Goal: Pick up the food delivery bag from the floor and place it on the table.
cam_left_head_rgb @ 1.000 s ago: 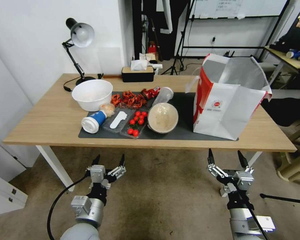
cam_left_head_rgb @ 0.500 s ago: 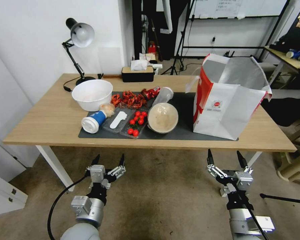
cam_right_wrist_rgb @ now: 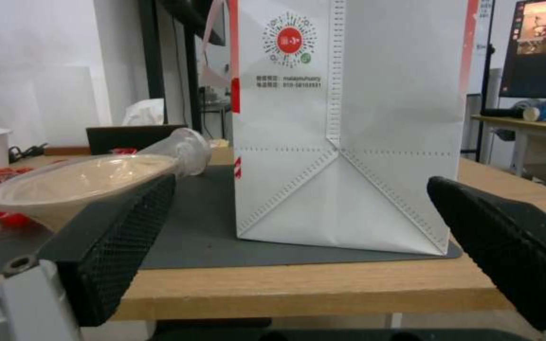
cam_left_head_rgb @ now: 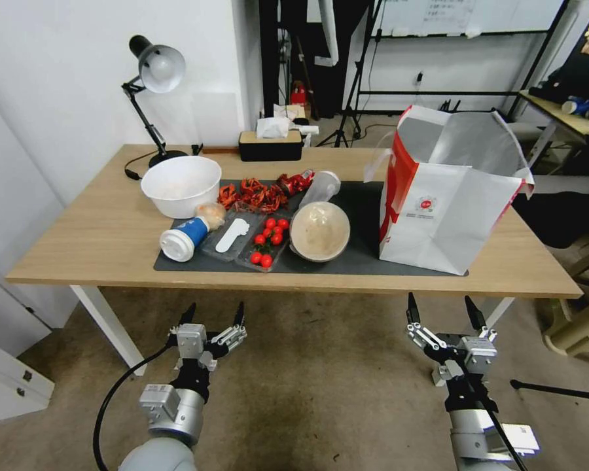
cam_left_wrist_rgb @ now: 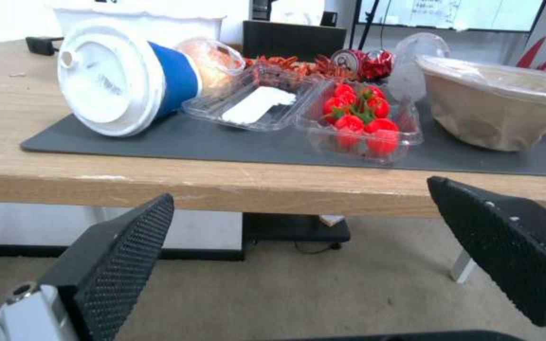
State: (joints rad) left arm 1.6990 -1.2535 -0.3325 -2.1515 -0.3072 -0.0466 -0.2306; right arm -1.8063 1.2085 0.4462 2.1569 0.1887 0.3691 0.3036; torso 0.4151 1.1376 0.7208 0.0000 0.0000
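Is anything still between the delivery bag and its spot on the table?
No. The delivery bag already stands upright on the table, on its dark mat. Both grippers, left and right, hang open below the table edge.

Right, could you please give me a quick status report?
Left hand and right hand open, empty, below table edge. Food delivery bag upright on the mat. Nothing in the way.

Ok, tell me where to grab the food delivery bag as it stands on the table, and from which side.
Probably the open top rim of the food delivery bag, taken from above. It stands upright on the table with its mouth gaping, so the near wall's upper edge is a thin lip to pinch; the broad flat sides look too wide to span. The right gripper is nearest, open below the table's front edge.
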